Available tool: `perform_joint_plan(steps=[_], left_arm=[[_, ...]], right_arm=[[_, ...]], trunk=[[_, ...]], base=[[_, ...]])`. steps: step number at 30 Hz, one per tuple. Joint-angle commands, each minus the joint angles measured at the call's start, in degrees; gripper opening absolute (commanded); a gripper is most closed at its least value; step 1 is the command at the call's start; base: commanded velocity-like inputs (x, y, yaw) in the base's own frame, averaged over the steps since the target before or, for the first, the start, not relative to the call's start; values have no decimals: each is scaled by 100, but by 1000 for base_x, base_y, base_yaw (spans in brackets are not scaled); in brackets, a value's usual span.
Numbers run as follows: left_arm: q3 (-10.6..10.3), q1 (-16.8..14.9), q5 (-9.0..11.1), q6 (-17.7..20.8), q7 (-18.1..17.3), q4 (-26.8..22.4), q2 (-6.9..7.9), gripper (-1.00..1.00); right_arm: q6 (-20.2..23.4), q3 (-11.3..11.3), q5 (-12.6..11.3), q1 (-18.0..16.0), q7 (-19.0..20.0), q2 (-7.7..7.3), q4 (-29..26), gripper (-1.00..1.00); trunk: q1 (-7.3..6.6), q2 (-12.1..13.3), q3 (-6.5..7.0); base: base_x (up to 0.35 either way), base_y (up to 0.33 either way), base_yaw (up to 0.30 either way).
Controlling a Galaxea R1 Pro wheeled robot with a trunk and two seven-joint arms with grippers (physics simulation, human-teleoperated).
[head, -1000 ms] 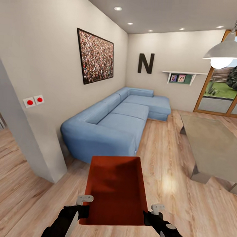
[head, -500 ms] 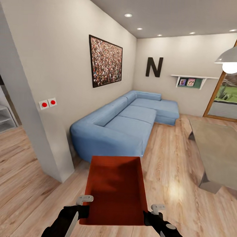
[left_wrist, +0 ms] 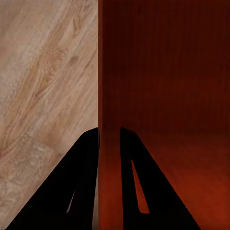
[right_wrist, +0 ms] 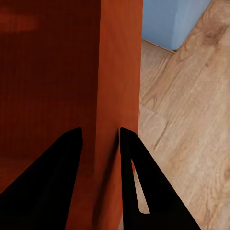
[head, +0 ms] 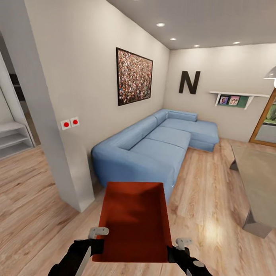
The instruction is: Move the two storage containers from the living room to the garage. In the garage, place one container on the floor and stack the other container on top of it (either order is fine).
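I hold one rust-red storage container level in front of me, over the living room's light wood planks. My left gripper is shut on its left wall near the close corner. My right gripper is shut on its right wall. In the left wrist view the gripper has one black finger on each side of the container's wall. The right wrist view has the right gripper pinching the container's other wall the same way. The box is empty. The garage is out of view.
A pale blue sectional sofa stands just ahead of the container. A white wall corner juts out at the left, with an opening and white shelves beyond it. A grey low table stands at the right.
The whole picture has shifted to the right, so the camera has turned left. The container and both grippers keep the same place in the view.
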Motion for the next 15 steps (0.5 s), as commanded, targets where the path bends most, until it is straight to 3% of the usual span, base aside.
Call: perform_joint_plan(steps=[1, 15], left_arm=[[1, -4, 156, 22, -39, -9, -13, -100], [1, -3, 161, 27, -47, -17, -12, -100]], right_arm=[[-19, 58, -60, -3, 204, 2, 14, -100], [-19, 58, -60, -3, 211, 2, 14, -100]], trunk=[[-21, 35, 18], [-329, 596, 383]], base=[[0, 0, 162], [0, 0, 162]])
